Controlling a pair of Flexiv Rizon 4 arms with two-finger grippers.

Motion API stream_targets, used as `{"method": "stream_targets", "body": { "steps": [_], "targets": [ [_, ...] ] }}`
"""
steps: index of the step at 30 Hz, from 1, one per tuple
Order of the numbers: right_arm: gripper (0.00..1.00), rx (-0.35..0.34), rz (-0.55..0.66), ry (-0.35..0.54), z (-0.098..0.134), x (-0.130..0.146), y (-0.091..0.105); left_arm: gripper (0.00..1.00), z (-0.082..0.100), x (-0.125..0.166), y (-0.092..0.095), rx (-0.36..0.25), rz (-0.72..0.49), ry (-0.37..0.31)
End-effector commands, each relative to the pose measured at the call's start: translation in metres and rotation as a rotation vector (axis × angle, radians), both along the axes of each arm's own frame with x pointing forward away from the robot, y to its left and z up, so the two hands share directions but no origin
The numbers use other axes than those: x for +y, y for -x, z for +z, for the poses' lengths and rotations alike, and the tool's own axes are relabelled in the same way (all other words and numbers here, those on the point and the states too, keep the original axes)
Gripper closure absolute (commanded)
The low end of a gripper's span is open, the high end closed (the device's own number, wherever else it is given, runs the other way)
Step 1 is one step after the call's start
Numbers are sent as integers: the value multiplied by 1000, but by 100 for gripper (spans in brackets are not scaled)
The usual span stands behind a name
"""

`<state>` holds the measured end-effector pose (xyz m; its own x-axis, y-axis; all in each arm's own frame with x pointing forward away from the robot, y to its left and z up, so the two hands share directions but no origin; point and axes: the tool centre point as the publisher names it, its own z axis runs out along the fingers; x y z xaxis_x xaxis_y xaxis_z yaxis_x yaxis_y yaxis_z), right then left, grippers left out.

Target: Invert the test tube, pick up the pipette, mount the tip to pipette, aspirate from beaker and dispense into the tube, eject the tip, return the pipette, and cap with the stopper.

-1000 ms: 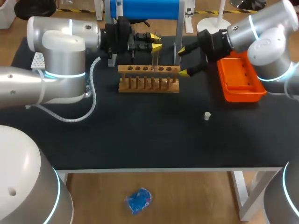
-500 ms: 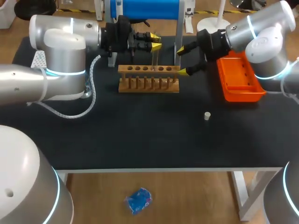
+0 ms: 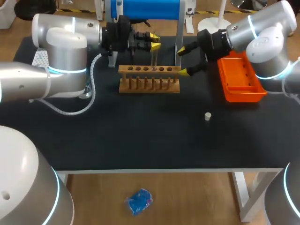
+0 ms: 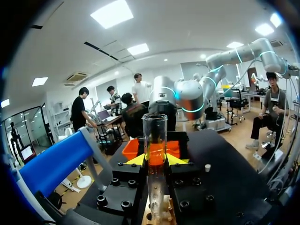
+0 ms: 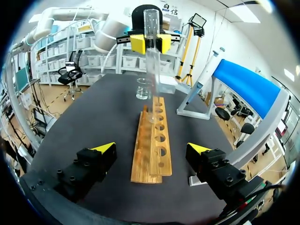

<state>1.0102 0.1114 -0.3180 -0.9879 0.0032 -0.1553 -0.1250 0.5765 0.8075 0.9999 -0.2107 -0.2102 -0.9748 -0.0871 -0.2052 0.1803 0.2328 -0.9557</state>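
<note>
Test tube (image 3: 153,58) stands upright over the rack (image 3: 149,78), pinched by left hand (image 3: 157,41); right hand (image 3: 182,61) gapes empty.

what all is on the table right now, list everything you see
clear glass test tube: 1, transparent, upright above the rack
wooden test tube rack: 1, brown, far middle
glass beaker: 1, clear, beyond the rack's left end
orange plastic tray: 1, right of the rack
small white stopper: 1, on the black table, apart from the rack
blue-topped stand: 1, behind the rack
left claw: shut on the tube
right claw: open, by the rack's right end
</note>
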Motion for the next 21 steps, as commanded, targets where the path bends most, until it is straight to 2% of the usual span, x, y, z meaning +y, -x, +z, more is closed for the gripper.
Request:
{"method": "stream_targets", "body": {
  "steps": [1, 21],
  "targets": [
    [0, 1, 3, 0, -1, 0, -1, 100, -2, -1, -7, 3, -9, -2],
    [0, 1, 3, 0, -1, 0, -1, 100, -15, 2, -17, 21, -4, -15]
  ]
}}
